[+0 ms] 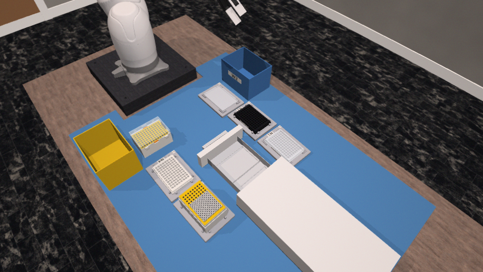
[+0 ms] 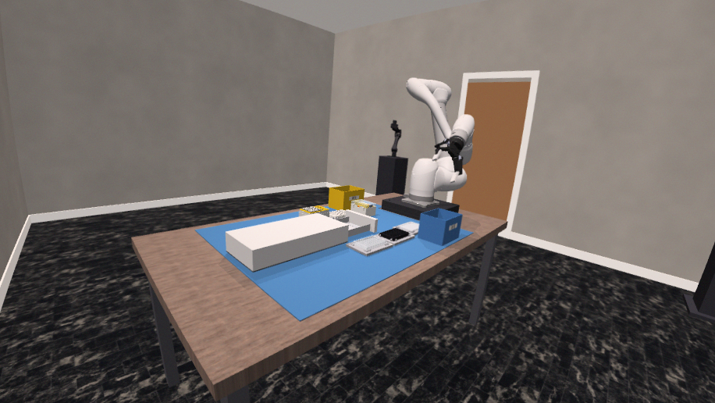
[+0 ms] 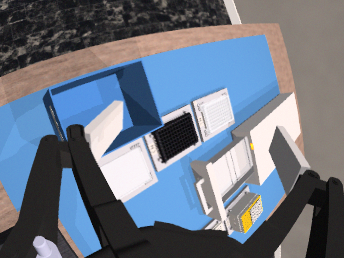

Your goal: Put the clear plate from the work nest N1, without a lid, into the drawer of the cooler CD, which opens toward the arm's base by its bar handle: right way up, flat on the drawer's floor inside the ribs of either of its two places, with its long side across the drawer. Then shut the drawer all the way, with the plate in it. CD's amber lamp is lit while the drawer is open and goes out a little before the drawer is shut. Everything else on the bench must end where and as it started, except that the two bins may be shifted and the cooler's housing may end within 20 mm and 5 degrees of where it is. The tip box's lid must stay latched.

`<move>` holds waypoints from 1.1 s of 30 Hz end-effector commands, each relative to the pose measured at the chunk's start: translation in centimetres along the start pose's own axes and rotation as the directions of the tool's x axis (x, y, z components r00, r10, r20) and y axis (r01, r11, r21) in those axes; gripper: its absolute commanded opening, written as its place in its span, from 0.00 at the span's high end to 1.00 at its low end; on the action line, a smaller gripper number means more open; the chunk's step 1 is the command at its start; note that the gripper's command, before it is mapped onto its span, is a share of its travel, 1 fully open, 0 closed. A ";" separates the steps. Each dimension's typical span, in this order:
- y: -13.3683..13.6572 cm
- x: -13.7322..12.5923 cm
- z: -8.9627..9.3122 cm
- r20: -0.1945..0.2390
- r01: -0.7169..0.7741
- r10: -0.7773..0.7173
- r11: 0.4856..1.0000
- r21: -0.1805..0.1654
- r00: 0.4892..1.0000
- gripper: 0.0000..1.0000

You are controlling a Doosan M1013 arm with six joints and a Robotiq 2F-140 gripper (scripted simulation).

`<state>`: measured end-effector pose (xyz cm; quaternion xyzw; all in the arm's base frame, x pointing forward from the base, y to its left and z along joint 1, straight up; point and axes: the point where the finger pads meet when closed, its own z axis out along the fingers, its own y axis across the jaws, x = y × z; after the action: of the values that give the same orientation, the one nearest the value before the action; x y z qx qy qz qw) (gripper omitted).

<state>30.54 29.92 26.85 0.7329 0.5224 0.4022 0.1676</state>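
Gripper (image 3: 194, 157): fingers spread fully apart, nothing between; raised high near the arm's base
Clear plate (image 1: 284, 144): seated in its nest beside the cooler (image 1: 314, 216); just next to the black plate (image 1: 251, 118)
Drawer (image 1: 241, 165): pulled out, floor bare
Risk: brushing the black plate on descent; plate landing tilted on a rib
Surface: blue mat (image 1: 355, 175) over wooden table (image 2: 210, 320)
Room: grey walls, dark mottled floor, brown door (image 2: 495, 140)

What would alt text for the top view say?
A white cooler with its drawer pulled open sits on a blue mat, beside a clear plate, black plate, and blue and yellow bins; the arm's open fingers hang above.
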 end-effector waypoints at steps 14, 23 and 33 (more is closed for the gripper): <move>0.0 0.0 0.0 0.000 0.000 0.000 1.000 0.000 1.000 0.00; 1.6 -2.0 1.6 0.098 -0.055 0.055 0.999 -0.001 0.994 1.00; 3.9 -5.1 3.6 0.273 -0.166 0.162 0.986 -0.006 0.948 1.00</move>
<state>34.40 25.19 25.33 0.8086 0.4504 0.3250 0.1942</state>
